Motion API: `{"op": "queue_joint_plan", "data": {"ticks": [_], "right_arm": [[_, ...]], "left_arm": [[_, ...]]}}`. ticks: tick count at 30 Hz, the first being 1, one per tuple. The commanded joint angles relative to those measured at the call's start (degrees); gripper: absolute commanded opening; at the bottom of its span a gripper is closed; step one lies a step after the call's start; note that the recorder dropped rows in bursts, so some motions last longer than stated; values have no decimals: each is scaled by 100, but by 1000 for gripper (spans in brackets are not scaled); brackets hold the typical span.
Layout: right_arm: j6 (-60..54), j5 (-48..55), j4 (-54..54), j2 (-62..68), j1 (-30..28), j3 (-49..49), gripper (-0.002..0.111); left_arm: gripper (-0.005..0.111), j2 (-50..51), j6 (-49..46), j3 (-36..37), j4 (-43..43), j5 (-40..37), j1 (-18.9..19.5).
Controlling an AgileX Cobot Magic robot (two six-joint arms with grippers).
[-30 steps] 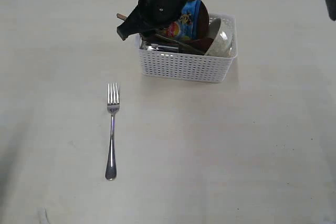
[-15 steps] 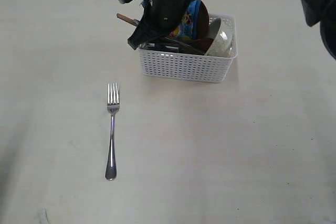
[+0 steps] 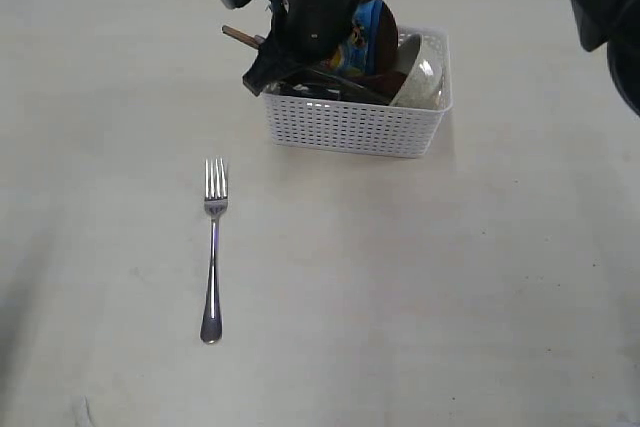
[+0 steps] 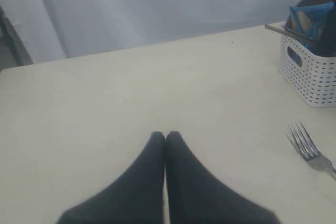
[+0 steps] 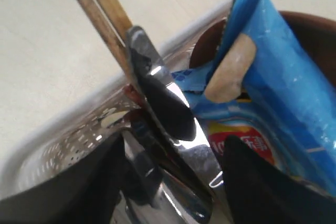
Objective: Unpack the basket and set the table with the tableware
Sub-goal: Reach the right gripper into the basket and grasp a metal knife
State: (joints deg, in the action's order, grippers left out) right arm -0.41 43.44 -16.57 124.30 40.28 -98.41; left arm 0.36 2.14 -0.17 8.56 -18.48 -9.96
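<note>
My open right hand (image 5: 173, 150) straddles the knife (image 5: 163, 98) in the basket (image 3: 350, 127), beside chopsticks (image 5: 100, 14), chip bag (image 5: 273, 77) and bowl (image 3: 425, 72); my left hand (image 4: 165, 136) is closed.

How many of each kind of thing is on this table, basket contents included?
Fork: 1
Knife: 1
Chopsticks: 2
Bowl: 1
Plate: 1
Chip bag: 1
Basket: 1
Total: 8 in view; the basket may hide more.

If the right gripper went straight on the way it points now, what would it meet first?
Most likely the knife, lying right ahead of the open right gripper inside the basket; depth is hard to judge.
</note>
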Motion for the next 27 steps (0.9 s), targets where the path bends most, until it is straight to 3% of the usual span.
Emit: {"op": "queue_joint_plan", "data": {"ticks": [1, 7, 14, 27], "right_arm": [[-70, -196, -45, 74, -3, -8, 51], [-70, -276, -45, 211, -3, -8, 41], [-70, -264, -45, 271, -3, -8, 0], [-88, -264, 177, -473, -3, -8, 0]], "left_arm": [[0, -36, 32, 17, -1, -9, -12], [0, -36, 32, 17, -1, -9, -12], [0, -36, 32, 17, -1, -9, -12], [0, -36, 32, 17, -1, -9, -12]]}}
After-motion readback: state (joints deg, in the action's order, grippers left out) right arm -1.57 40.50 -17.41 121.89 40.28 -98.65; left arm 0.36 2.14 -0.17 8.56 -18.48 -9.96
